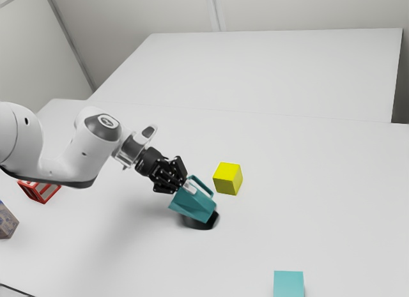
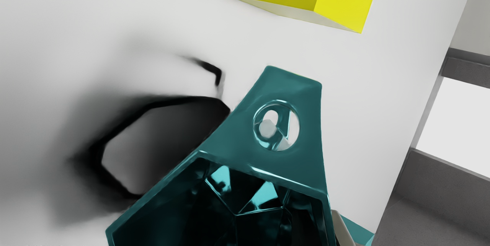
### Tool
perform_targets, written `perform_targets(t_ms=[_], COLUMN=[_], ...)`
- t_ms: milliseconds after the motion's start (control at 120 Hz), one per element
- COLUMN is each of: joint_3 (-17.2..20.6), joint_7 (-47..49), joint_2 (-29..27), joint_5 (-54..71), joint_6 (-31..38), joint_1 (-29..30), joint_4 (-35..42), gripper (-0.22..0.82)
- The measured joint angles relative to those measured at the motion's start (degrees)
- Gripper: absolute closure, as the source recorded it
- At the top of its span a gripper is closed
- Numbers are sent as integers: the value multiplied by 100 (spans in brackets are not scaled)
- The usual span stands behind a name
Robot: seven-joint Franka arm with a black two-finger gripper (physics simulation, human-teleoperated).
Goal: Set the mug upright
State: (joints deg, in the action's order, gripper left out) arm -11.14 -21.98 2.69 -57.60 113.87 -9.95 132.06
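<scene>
Grips the teal mug by its wall near the rim, pinched in the black gripper, a pale fingertip against the outside. Tilts, mouth toward the gripper, above the white table and a dark shadow. Sits near the yellow block, well apart from the teal block.

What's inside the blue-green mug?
Inside the mug, I see shiny, dark blue-green walls and bright angled patches. Deep shadows hide some spots, so I can't tell if anything's tucked there. In the exterior view, the mug's side covers its inside.
</scene>
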Motion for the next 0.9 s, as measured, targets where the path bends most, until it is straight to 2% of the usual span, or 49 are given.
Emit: perform_targets(t_ms=[200, 375, 458, 617, 900], joint_3=[354, 441, 604, 923, 965], joint_7=[150, 430, 653, 1164, 1940], joint_2=[-509, -922, -1037, -1088, -853], joint_5=[971, 2863, 3900, 5396, 6389], joint_6=[385, 793, 878, 966, 1394], joint_1=[171, -471, -534, -609, -685], joint_4=[8, 15, 16, 38, 27], gripper=[78, 78, 79, 79, 79])
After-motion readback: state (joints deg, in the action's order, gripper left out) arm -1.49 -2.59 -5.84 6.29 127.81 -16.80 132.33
